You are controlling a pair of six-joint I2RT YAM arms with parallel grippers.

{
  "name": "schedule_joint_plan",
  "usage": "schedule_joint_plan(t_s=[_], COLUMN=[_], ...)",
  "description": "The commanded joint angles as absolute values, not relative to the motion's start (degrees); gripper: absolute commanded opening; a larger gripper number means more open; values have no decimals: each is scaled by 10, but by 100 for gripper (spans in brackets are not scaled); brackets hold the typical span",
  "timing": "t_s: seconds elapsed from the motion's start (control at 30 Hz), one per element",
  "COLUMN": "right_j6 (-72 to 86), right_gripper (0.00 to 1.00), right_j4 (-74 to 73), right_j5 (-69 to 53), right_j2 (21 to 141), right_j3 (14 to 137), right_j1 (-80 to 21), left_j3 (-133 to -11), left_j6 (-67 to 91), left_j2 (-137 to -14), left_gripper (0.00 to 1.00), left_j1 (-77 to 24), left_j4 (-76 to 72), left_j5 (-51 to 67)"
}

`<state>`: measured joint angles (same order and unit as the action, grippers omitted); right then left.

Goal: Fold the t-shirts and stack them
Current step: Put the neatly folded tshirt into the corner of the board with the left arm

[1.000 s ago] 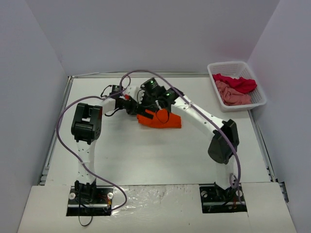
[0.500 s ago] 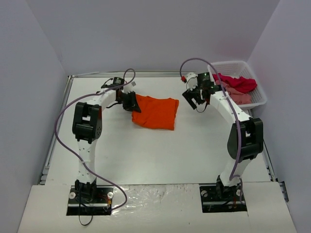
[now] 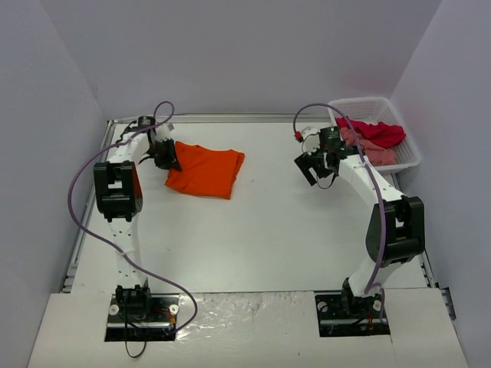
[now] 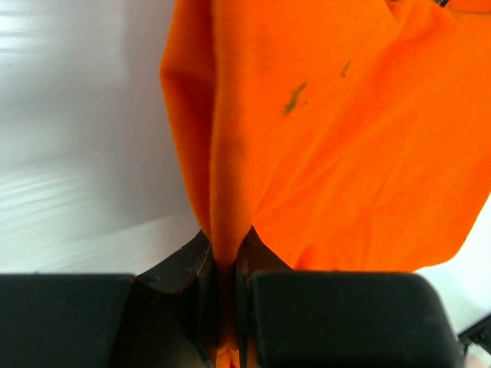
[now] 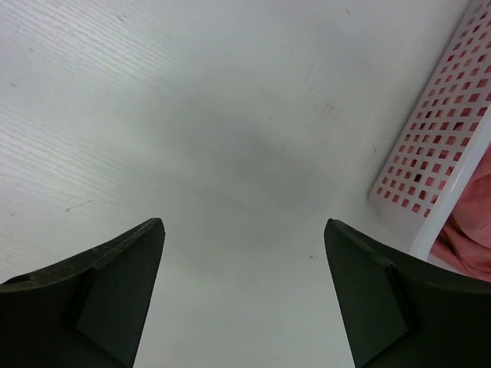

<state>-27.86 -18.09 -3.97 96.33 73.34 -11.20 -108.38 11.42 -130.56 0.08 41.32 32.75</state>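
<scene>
1. Toward the far left of the surface (image 3: 261,238), the folded orange shirt (image 3: 203,172) lies flat. Its left edge is clamped in the closed left pincer (image 3: 164,156), and the wrist view shows cloth pinched between the jaws.
2. Beside the basket (image 3: 383,167), the right pincer (image 3: 314,165) hangs wide open and empty. The red shirt (image 3: 377,132) and pink shirt (image 3: 367,152) lie inside the basket.
3. The step in hand looks like dragging the folded orange shirt aside to a stacking spot.
4. The next move likely calls for letting go without spoiling the fold, while the right arm reaches for another shirt.
5. Half a second earlier, the shirt and the left pincer were nearer the middle; both have since shifted left.
</scene>
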Motion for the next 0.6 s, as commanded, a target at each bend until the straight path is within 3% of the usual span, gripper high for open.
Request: schedule_joint_plan(t_s=[0.0,0.33,0.57], right_j6=[-263,-257,-252], right_gripper=[82,82,82], right_j4=[-184,-183,-178], right_j5=[-48,-51,-52], right_j2=[943,933,924], right_j3=[716,693,679], right_j1=[-107,-102,-96], left_j3=[-1133,-1257,-1313], left_j6=[78,18,-46], left_j2=[-1295,-1343,-1384], left_gripper=[2,2,2], left_j1=[47,148,168], left_j4=[437,497,524], left_j5=[293,232,148])
